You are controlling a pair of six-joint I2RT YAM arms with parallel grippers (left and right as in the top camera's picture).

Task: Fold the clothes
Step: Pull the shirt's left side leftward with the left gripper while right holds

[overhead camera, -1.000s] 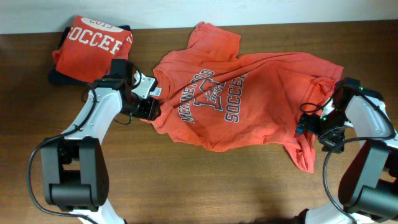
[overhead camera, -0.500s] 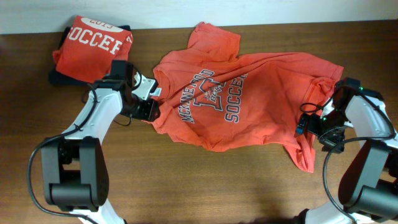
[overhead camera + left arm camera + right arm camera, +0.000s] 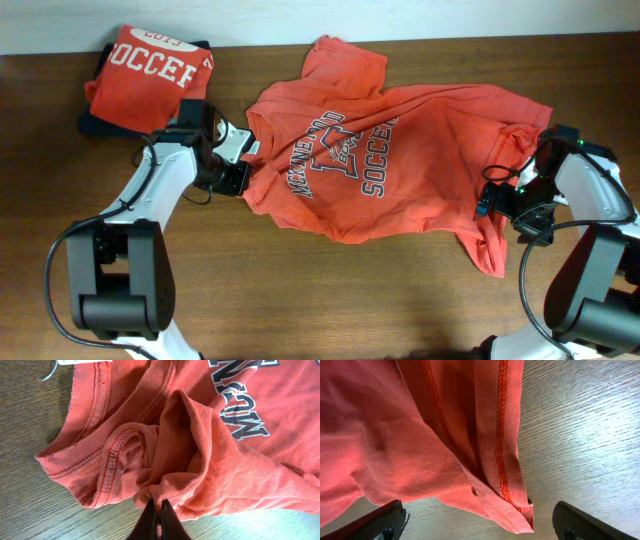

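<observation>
Now, start at the near edge of the table. No cloth lies right along it. The closest bit is a corner of the hem on the right side.

Just past that, the right end effector has its two fingers far apart, one on each side of the stitched hem. It holds nothing. For a good grab, I think it should come down until both fingers are around the stitch lines. Then it should squeeze on all the layers, not just the top one.

On the left side, the left end effector has its fingers tight together. They are clamped on a bunched fold of the big T-shirt, just beside the collar. The pinch looks thin, so it should pull slowly and stay low, or the cloth may slip out. The little white tag sits right by it.

The big T-shirt lies face up in the middle of the table. It is wrinkled, and one sleeve reaches toward the far edge. I think both ends should be pulled gently apart to make it flat before any folding.

At the far left corner, a second T-shirt is folded already and rests on something dark. That looks like the spot for the next one.
</observation>
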